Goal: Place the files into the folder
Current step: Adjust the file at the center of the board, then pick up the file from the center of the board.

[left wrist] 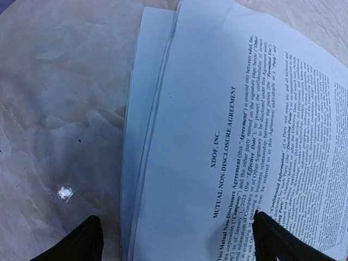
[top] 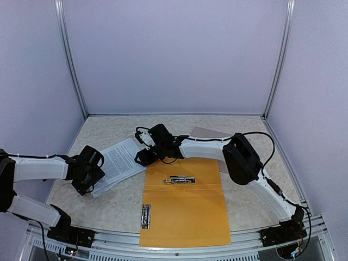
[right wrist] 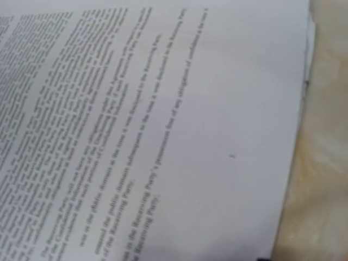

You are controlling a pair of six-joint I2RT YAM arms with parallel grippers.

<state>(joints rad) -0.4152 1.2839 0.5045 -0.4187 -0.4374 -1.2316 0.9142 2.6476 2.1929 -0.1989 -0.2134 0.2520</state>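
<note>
At the left of the top view the left gripper (top: 87, 175) hovers over the near end of the files (top: 117, 160), jaws wide, one fingertip above the table (top: 119, 206), the other above the print. The files lie on the table just beside the folder (top: 185, 209). The right gripper (top: 145, 156) sits at their right edge; I cannot tell whether it grips anything, as its wrist view shows only the page. The orange folder lies open, with no sheets in it, so every sheet remains to be filed. The sheet count is unclear.
</note>
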